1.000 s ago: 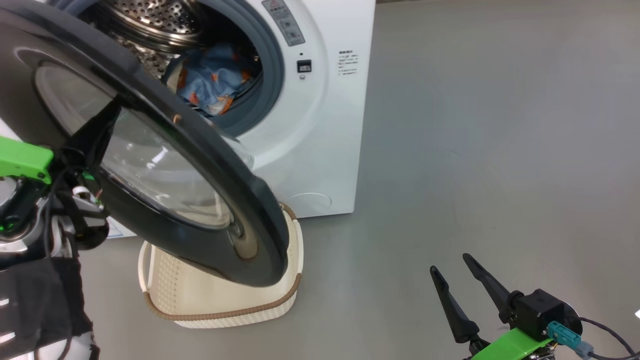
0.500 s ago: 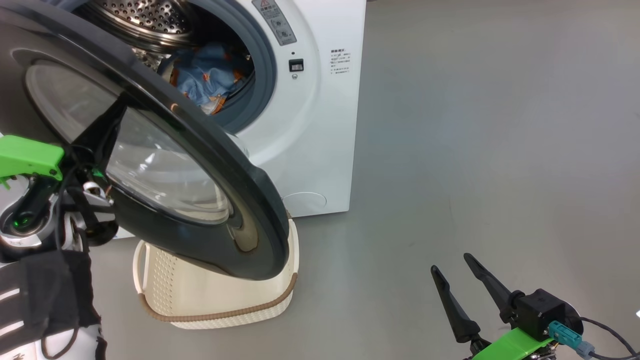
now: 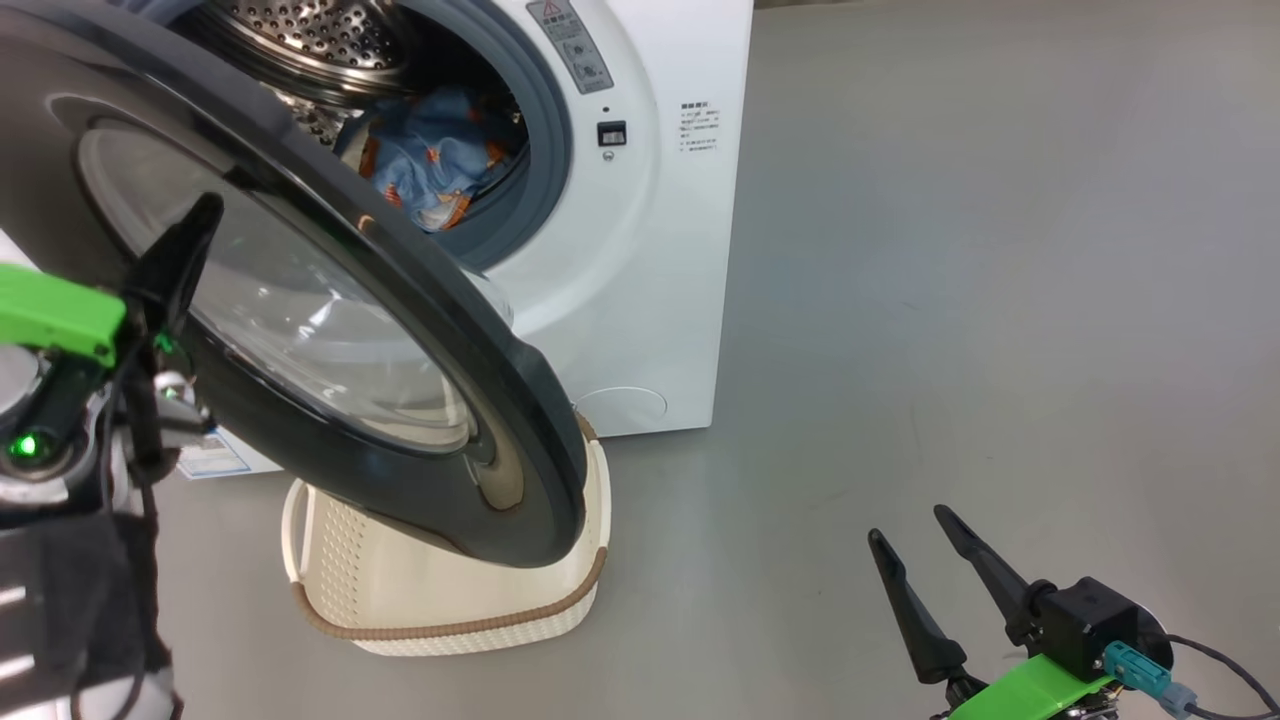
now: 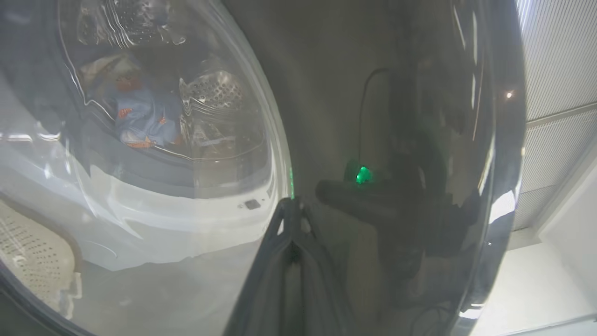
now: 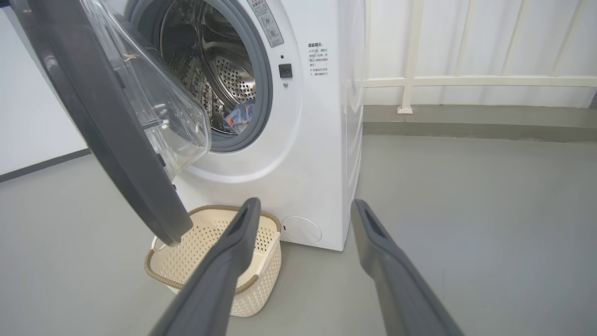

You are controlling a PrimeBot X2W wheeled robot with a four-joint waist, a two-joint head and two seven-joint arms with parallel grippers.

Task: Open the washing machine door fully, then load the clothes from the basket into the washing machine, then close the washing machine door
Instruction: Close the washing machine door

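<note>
The washing machine (image 3: pixel 640 300) stands with its door (image 3: pixel 520 420) swung partway out over the basket (image 3: pixel 450 625). Blue clothes (image 3: pixel 435 155) with orange prints lie in the steel drum. My left gripper (image 3: pixel 207 203) is shut with nothing in it, its tips against the door's outer face. In the left wrist view the left gripper (image 4: pixel 291 205) touches the door (image 4: pixel 396 93) where the glass meets the black ring, and the clothes (image 4: pixel 140 116) show through the window. My right gripper (image 3: pixel 908 525) hangs open over the floor at lower right. The right gripper (image 5: pixel 305 205) faces the machine (image 5: pixel 322 163) and the basket (image 5: pixel 210 233).
Bare grey floor (image 3: pixel 950 300) stretches to the right of the machine. A white railing (image 5: pixel 466 81) and a wall stand behind it. The door's lower edge overhangs the basket.
The head view swayed left and came back. My left gripper's shut fingertips have slid slightly left on the door's face. The door has hardly moved, and the right arm is still.
</note>
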